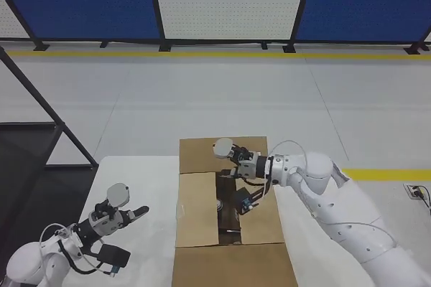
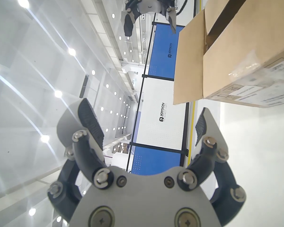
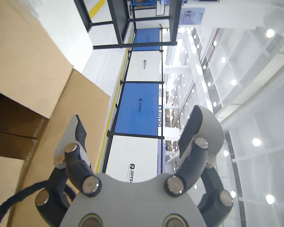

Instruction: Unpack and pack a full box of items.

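A brown cardboard box stands on the white table with its end flaps folded outward. Its dark inside is too dim to make out the contents. My right gripper hovers over the box's far end, open and holding nothing; its own wrist view shows the fingers spread beside a box flap. My left gripper is held high over the table to the left of the box, open and empty. From there the box and the right gripper show farther off.
A black metal rack stands off the table's left side. Blue and white partition panels line the back of the room. Bare tabletop lies between the left gripper and the box.
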Robot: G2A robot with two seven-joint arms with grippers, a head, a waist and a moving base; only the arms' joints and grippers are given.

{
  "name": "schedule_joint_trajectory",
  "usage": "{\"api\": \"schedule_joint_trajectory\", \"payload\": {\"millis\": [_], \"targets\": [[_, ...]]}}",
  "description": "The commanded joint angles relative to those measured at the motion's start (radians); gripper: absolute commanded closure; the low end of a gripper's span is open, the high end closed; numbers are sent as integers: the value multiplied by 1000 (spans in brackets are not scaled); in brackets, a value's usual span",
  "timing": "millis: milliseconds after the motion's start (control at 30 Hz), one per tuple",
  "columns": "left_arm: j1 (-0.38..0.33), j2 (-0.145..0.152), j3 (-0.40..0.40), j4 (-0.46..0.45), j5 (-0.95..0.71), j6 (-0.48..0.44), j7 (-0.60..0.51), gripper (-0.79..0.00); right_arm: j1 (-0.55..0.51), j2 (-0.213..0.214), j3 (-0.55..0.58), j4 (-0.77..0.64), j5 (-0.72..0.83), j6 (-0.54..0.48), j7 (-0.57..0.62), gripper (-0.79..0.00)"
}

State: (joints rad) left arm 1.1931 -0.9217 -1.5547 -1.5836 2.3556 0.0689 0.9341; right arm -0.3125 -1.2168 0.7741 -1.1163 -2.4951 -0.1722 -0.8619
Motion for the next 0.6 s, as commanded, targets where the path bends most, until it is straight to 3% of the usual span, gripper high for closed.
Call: {"api": "schedule_joint_trajectory", "payload": {"millis": [0, 300, 567], "targets": [[9, -1, 7, -12, 5, -4, -16, -785, 0, 4, -19, -13, -64, 3, -32, -785], [28, 10, -41, 56, 17, 21, 40, -785, 39, 9, -93, -21, -224, 8, -221, -785], [51, 16, -78, 80, -5, 30, 64, -785, 56, 7, -113, -10, -261, -36, -233, -785]]}}
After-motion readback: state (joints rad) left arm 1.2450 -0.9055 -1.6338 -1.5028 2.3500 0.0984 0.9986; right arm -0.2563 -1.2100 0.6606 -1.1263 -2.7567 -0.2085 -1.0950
